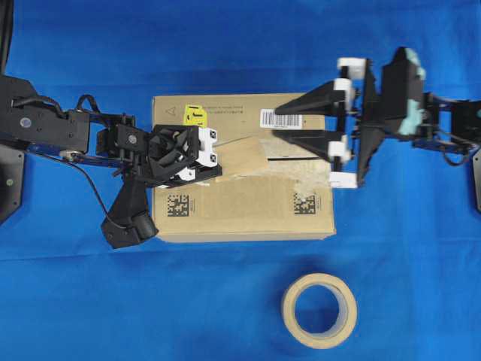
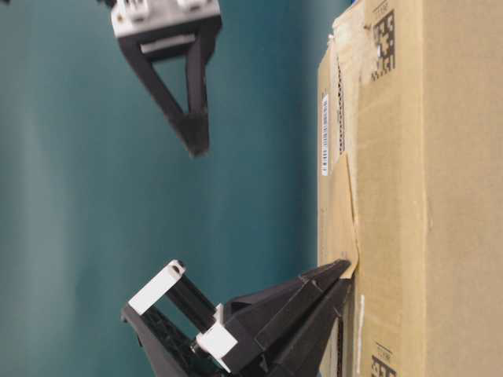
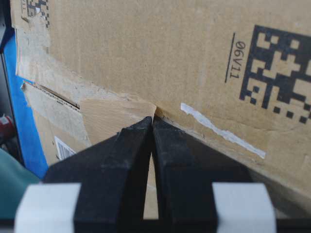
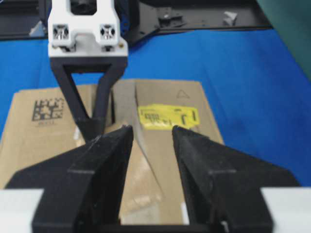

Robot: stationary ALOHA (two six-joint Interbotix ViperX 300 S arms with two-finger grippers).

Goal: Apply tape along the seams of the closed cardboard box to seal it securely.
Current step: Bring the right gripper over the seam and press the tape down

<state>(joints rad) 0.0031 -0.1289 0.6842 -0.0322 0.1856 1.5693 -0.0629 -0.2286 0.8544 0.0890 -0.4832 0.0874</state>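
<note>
The brown cardboard box (image 1: pixel 240 210) lies in the middle of the blue cloth, with its yellow sticker (image 1: pixel 195 115) at the far left. The seam (image 1: pixel 297 157) runs along the top, edged with pale torn residue. A short tan tape (image 1: pixel 244 159) lies slanted across the seam left of centre. My left gripper (image 1: pixel 216 159) is shut, its tips pinching the tape's (image 3: pixel 114 119) left corner at the seam. In the table-level view that end of the tape (image 2: pixel 343 204) stands slightly off the box. My right gripper (image 1: pixel 276 125) hovers open over the box's right half, past the tape's other end, with nothing between its fingers (image 4: pixel 112 145).
A round beige tape roll (image 1: pixel 319 310) lies on the blue cloth in front of the box, to the right. A white barcode label (image 1: pixel 289 119) sits under the right gripper. Two black square codes (image 1: pixel 178 204) mark the near flap.
</note>
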